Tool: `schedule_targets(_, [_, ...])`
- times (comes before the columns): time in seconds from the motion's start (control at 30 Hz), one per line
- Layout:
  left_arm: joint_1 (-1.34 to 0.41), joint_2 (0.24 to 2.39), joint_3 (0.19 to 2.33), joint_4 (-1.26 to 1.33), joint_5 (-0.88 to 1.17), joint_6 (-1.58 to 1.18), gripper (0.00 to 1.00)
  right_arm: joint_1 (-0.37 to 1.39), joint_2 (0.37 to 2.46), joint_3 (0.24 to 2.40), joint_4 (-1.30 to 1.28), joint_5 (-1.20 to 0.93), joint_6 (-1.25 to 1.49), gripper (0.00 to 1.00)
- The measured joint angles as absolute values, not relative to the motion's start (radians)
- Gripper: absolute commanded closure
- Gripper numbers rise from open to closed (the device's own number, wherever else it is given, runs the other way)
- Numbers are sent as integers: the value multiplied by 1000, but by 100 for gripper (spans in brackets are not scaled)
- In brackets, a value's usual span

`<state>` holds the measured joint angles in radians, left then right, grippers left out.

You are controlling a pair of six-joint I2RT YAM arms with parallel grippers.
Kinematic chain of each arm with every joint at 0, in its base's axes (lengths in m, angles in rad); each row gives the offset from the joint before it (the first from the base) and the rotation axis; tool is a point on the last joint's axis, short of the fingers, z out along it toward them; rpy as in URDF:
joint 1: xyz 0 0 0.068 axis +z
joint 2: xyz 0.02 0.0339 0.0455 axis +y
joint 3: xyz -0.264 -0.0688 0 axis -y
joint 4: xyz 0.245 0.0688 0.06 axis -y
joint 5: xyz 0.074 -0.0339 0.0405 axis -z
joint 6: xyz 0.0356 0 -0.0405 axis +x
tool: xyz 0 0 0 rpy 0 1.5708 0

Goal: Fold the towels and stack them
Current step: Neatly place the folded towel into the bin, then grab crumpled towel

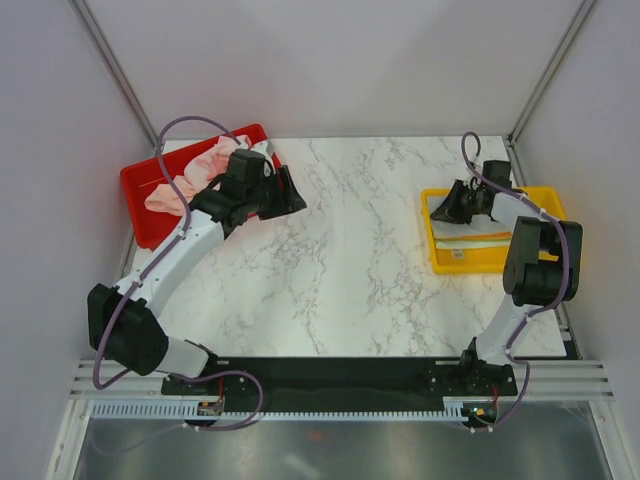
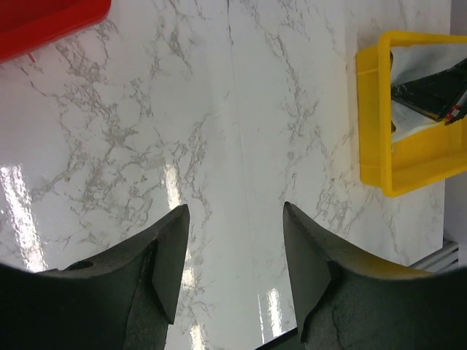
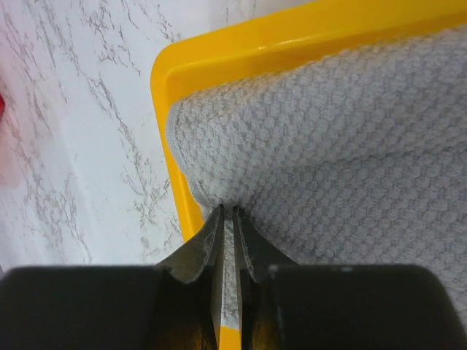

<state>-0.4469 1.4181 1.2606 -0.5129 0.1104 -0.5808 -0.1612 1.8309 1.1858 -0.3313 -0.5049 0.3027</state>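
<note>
Held at its rim, a grey-white towel (image 3: 350,146) with a fine honeycomb weave lies flat in the yellow tray (image 3: 292,33), its corner rounded against the tray's wall. A thin fold of its edge is pinched between the right gripper's fingers (image 3: 204,255), and the rest of the cloth spreads ahead and to the right of them. Seen from overhead, a cream layer (image 1: 478,242) with an orange edge peeks out beneath it. Across the table, crumpled pink towels (image 1: 195,175) lie heaped behind the left gripper's fingers (image 2: 164,270), on the wrist side, not between them.
</note>
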Motion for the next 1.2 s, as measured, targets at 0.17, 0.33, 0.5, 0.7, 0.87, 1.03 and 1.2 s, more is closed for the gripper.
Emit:
schedule_targets(0.17, [-346,1480,1335,-521,75,-576,37,-163,1824,1189,-313,-506,342,75])
schedule_targets(0.33, [-115,1619,1501,-541,-9,-569,34,-90,1723,1248,-383,-418,385,53])
schedule_targets(0.5, [32,1814,1659,-549,-100,-538,33,48,1525,1275,-378,-336,434,2])
schedule_targets(0.7, [86,2115,1845,-566,-130,-477,39,146,1355,1274,-349,-327,454,2])
schedule_targets(0.87, [82,2272,1922,-611,-122,-429,92,152,1318,1269,-335,-322,459,3])
schedule_targets(1.03, [81,2251,1977,-650,-88,-398,97,154,1286,1269,-338,-314,457,4])
schedule_targets(1.2, [65,2049,1991,-649,-6,-384,92,159,1199,1269,-367,-310,446,4])
